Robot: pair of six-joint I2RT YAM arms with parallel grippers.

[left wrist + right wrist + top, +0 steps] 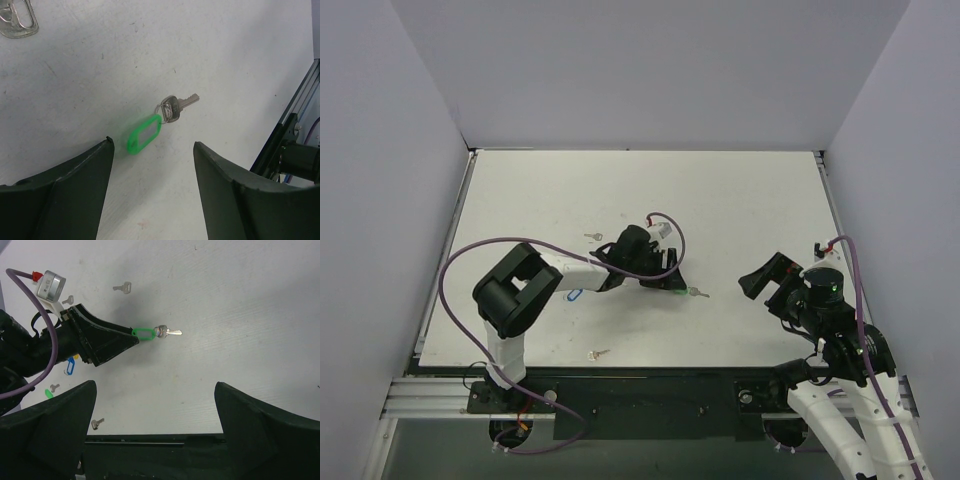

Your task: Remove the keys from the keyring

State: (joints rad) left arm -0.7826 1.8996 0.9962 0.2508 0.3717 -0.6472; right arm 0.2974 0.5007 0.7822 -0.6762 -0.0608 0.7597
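The keyring (693, 293) lies flat on the white bench (740, 200), a little right of the middle and toward the near edge, with a single silver key (180, 104) on it. In the left wrist view its green tag (144, 134) points toward the camera, its thin metal ring (162, 111) sits at the far end of the tag, and the key's blade points away to the right. The key's round head overlaps the ring, so it is threaded on and not freed. The left tool (152, 144) is open, its two dark fingers (80, 185) spread wide with nothing between them. The tag lies just beyond the fingertips, nearer the left-hand finger in that view, with a sliver of bare bench between. From the right wrist view the left tool (115, 340) reaches in from the left, and its tip seems to meet the near end of the tag (143, 333); actual contact cannot be told from there. The right tool (770, 290) is also fully open and holds nothing, standing well apart to the right of the keyring. Loose silver keys (592, 237) lie scattered on the bench, and a blue tag (575, 296) lies partly under the left arm.
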